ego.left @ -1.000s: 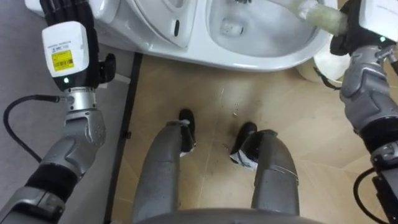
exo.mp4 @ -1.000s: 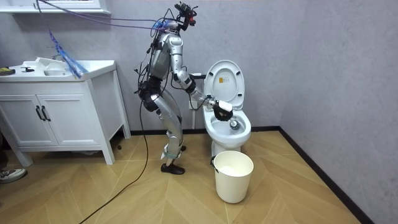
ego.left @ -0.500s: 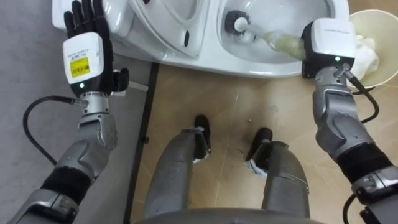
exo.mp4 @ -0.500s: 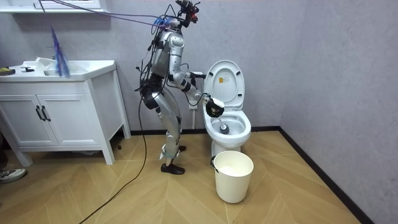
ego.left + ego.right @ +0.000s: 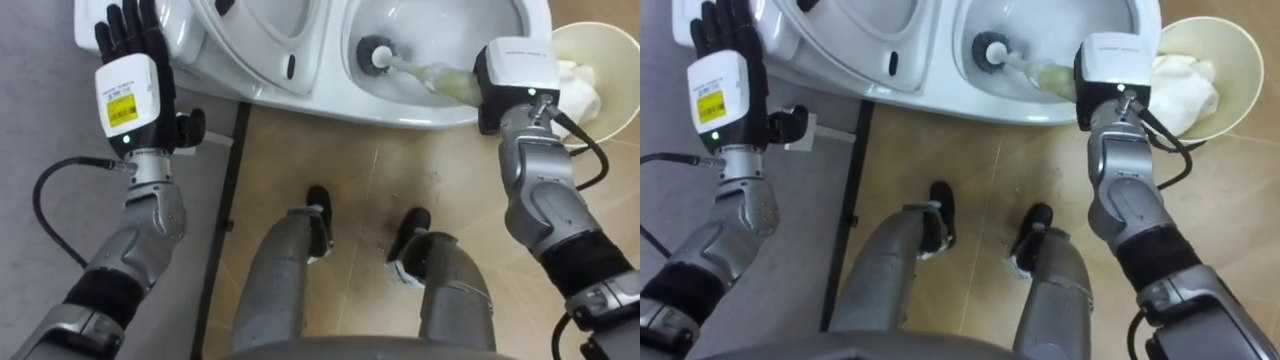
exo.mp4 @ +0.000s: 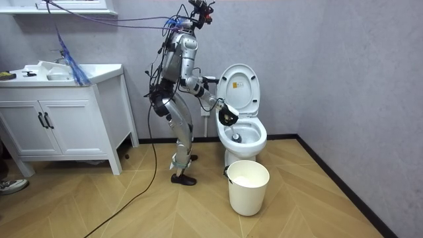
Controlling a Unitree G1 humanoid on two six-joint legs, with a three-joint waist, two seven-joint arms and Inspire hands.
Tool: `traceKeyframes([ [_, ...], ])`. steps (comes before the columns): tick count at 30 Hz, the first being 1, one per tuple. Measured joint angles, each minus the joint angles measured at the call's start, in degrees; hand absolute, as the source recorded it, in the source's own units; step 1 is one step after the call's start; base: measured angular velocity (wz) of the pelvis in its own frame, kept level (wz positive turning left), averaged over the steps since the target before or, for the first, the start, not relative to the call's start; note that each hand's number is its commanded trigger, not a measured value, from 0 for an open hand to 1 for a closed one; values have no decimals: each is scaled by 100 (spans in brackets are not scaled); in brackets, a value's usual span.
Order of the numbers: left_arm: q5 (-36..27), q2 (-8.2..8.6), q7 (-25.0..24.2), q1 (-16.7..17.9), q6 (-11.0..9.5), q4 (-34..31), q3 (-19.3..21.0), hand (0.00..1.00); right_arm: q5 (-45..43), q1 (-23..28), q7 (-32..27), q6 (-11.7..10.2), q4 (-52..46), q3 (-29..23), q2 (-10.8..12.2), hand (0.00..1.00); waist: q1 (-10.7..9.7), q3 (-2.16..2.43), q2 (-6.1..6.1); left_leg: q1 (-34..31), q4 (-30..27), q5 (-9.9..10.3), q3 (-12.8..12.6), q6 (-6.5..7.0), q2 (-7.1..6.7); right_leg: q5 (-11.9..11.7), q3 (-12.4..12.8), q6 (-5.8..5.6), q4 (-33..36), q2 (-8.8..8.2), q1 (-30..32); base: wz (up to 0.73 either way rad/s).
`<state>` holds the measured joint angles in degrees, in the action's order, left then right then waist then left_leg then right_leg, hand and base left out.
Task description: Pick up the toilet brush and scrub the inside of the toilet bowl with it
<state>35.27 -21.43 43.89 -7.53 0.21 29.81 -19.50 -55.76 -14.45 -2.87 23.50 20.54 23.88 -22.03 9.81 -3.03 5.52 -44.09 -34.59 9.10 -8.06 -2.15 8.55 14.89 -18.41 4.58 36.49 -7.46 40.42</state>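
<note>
The white toilet [image 6: 243, 135] stands with its lid [image 6: 239, 86] raised. In the bowl [image 5: 440, 25] the round head of the toilet brush [image 5: 375, 55] rests near the bottom, and its pale handle [image 5: 440, 80] runs right into my right hand [image 5: 515, 75], which is shut on it at the bowl's front rim. The same brush head [image 5: 990, 48] and right hand [image 5: 1110, 65] show in the right eye view. My left hand [image 5: 130, 70] is held up with straight fingers, at the toilet's tank, holding nothing. I stand facing the toilet, leaning towards it.
A white bucket [image 6: 248, 187] with white stuff in it stands on the wooden floor by the toilet's front, at my right [image 5: 590, 60]. A white cabinet with a basin [image 6: 59, 119] stands at the room view's left. A grey wall is behind the toilet.
My head camera has shifted, bringing more of the bowl into view. My right hand has drawn back a little towards me, and the brush head has moved across the bowl. The left hand stays raised.
</note>
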Motion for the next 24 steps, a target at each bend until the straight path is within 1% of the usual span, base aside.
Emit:
traceKeyframes([
  [2,-2,0,-92,14,-31,3,19,0,134,-11,-5,-143,205,-2,-17,100,-38,-14,-114,143,41,0,1,0,-33,41,-16,-13,9,-36,-125,9],
  [3,5,-6,-155,5,-60,2,34,0,194,-12,-2,-222,302,-3,-15,100,-59,-9,-195,221,65,-1,3,0,-44,51,-23,-23,-13,-39,-213,10],
  [4,15,-7,-196,5,-68,9,37,0,206,-8,-2,-266,343,-3,-15,100,-66,-11,-224,279,89,-1,4,-1,-46,52,-32,-26,-42,-36,-279,10],
  [6,42,-16,-331,63,-163,97,146,0,310,9,42,-446,403,-48,-9,100,-140,-26,-350,549,120,-1,12,0,-76,89,-42,-71,-107,-45,-585,9],
  [7,42,-18,-363,79,-167,130,147,0,344,12,54,-499,414,-53,-9,100,-153,-21,-378,620,124,0,12,0,-79,93,-44,-78,-134,-44,-661,4],
  [9,30,-9,-522,158,-177,198,143,0,393,125,57,-728,425,-141,-29,100,-202,-12,-455,964,264,0,12,0,-109,101,-71,-108,-299,-43,-1025,6],
  [10,30,-8,-568,173,-187,226,141,0,425,178,56,-772,427,-164,-35,100,-211,-13,-475,1081,333,0,8,0,-127,106,-71,-123,-334,-46,-1126,7],
  [12,29,10,-711,298,-227,341,142,0,515,483,56,-974,402,-317,-44,100,-221,8,-540,1510,580,0,-1,-1,-184,106,-68,-175,-517,-50,-1517,2],
  [13,29,15,-739,345,-235,342,142,0,557,571,55,-1018,383,-366,-57,100,-227,12,-544,1601,625,0,0,-1,-193,101,-69,-189,-572,-44,-1619,0],
  [14,30,18,-817,473,-262,337,155,0,632,760,52,-1130,358,-501,-54,100,-227,34,-561,1785,723,0,2,-1,-214,86,-69,-215,-682,-38,-1801,0],
  [15,37,22,-884,637,-293,306,215,0,720,933,53,-1210,318,-577,-51,100,-226,75,-595,1965,836,0,-14,-2,-241,87,-65,-232,-745,-52,-1951,-5],
  [16,40,34,-928,723,-305,280,265,0,748,1010,55,-1252,296,-623,-43,100,-228,94,-613,2053,895,0,-37,-2,-245,84,-62,-240,-794,-50,-2028,-8],
  [17,50,95,-1002,894,-326,212,420,0,803,1178,62,-1367,206,-782,-12,100,-232,117,-645,2250,1013,-1,-107,-3,-250,80,-35,-264,-884,-39,-2185,-7],
  [18,39,211,-1117,1083,-328,162,618,0,874,1385,56,-1487,57,-951,7,100,-238,128,-644,2462,1121,-1,-124,-4,-260,63,-32,-290,-1010,-20,-2396,-6],
  [19,38,265,-1170,1183,-329,163,702,0,872,1488,52,-1512,-29,-1001,9,100,-244,141,-646,2558,1166,-2,-127,-4,-270,60,-40,-295,-1066,-19,-2502,0],
  [21,28,347,-1307,1630,-387,64,924,0,874,2007,47,-1584,-418,-1208,10,100,-276,226,-693,2946,1356,-2,-123,-4,-332,90,-69,-350,-1244,-25,-2902,7],
  [22,28,382,-1339,1733,-405,63,1014,0,891,2108,47,-1618,-497,-1264,13,100,-281,233,-705,3059,1409,-2,-124,-4,-341,86,-68,-363,-1306,-14,-3018,0],
  [24,-99,547,-1383,2130,-423,63,1335,0,1127,2370,42,-1819,-805,-1477,97,100,-311,247,-734,3448,1580,0,-115,-8,-354,67,-53,-400,-1553,58,-3431,-3],
])
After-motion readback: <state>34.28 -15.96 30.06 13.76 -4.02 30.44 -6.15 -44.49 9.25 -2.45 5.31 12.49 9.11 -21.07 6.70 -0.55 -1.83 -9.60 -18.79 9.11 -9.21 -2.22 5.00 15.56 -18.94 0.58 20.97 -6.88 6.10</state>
